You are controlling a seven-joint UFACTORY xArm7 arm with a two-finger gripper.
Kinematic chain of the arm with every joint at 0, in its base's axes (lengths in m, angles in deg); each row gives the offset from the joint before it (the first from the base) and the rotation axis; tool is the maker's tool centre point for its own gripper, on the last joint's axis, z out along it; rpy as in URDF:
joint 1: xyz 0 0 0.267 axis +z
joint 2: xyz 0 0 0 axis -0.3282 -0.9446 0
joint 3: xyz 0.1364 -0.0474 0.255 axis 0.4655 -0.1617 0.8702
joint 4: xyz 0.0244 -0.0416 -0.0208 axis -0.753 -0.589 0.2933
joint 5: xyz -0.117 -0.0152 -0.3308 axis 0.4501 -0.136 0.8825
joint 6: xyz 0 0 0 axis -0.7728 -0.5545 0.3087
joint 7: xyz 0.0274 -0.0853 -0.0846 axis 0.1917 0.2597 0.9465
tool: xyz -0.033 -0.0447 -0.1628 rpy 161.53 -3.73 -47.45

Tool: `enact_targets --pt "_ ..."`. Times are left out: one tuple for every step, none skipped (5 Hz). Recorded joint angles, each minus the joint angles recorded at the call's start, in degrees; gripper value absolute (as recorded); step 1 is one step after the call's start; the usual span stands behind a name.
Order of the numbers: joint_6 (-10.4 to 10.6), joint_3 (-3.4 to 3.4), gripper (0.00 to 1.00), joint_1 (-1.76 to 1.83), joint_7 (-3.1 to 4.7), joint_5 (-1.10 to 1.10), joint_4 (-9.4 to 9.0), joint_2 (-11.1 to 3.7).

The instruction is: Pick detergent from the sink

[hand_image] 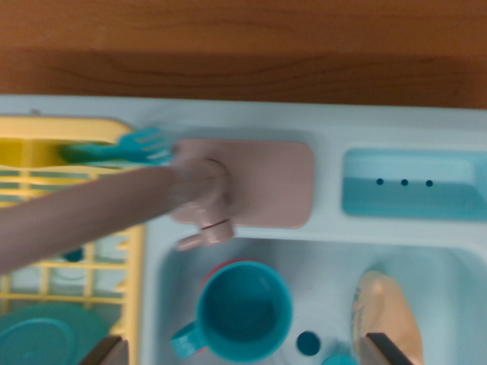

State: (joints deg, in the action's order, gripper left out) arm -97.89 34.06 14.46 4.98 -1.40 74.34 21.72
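The detergent (384,308) is a peach-coloured bottle lying in the pale blue sink (335,266), at the wrist view's lower right; what looks like its teal cap (340,358) shows at the bottom edge. My gripper (247,356) is open above the sink. Only its two dark fingertips show at the bottom edge, the left fingertip (106,351) over the rack's edge and the right fingertip (386,348) over the bottle's lower end. Nothing is held between them. A teal cup (243,310) stands in the sink between the fingers, to the left of the bottle.
A pink faucet (204,186) on its base plate (266,182) swings its long spout (76,220) out over the yellow dish rack (137,258), which holds a teal fork (125,148) and a teal plate (42,338). A blue soap tray (415,186) lies at the right. A dark drain (308,342) marks the sink floor.
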Motion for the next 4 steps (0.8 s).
enact_targets --pt "0.0 0.00 0.00 0.00 0.00 0.00 0.00 0.00" --pt "2.7 -0.59 0.00 -0.60 1.69 -0.33 -2.08 -0.78" --pt "2.7 -0.59 0.00 -0.60 1.69 -0.33 -2.08 -0.78" --pt "5.3 -1.16 0.00 -1.17 3.30 -0.65 -4.07 -1.53"
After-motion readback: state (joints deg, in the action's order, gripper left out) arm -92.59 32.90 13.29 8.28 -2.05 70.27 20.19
